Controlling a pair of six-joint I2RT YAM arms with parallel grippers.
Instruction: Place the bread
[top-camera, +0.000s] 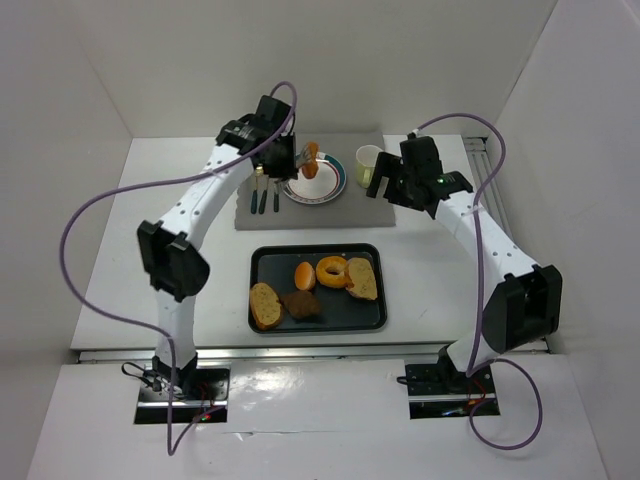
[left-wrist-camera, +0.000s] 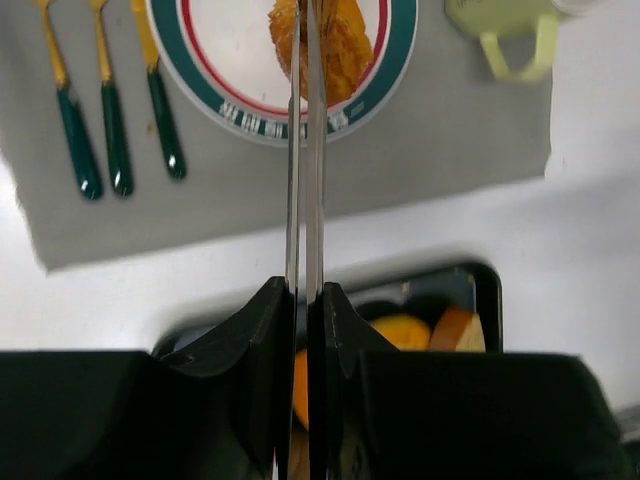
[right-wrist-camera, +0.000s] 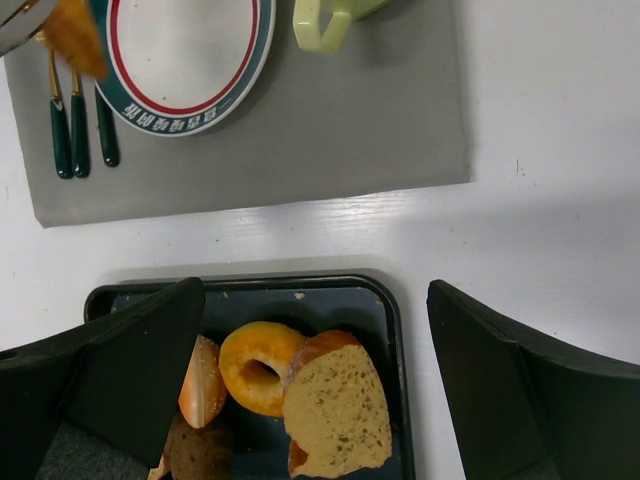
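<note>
So the left pincer (top-camera: 300, 158) is squeezed onto a golden piece of bread (top-camera: 313, 158), holding it over the left part of the plate (top-camera: 332, 187). In the left wrist view the fingers (left-wrist-camera: 296, 200) run nearly side by side with only a thin gap, and the bread (left-wrist-camera: 345, 45) sticks out on either side of them near the tips, over the white of the plate (left-wrist-camera: 200, 75). It's not actually touching the plate.

The right pincer (top-camera: 385, 180) hangs wide apart with nothing in it, just beside the pale green cup (top-camera: 368, 160). The wrist view shows both its fingers (right-wrist-camera: 120, 370) far apart over the black tray (right-wrist-camera: 385, 300).

The plate, cup and three green-handled utensils (top-camera: 265, 195) all sit on a grey mat (top-camera: 370, 208) at the far side of the white table (top-camera: 130, 220). The utensils lie just left of the plate.

The tray (top-camera: 315, 328) is nearer the arm bases and has a donut (top-camera: 332, 271), a bread slice (top-camera: 362, 278) touching it on the right, an orange roll (top-camera: 305, 275), a dark brown chunk (top-camera: 300, 305) and another slice (top-camera: 265, 305) (pretty crowded on that left side).
</note>
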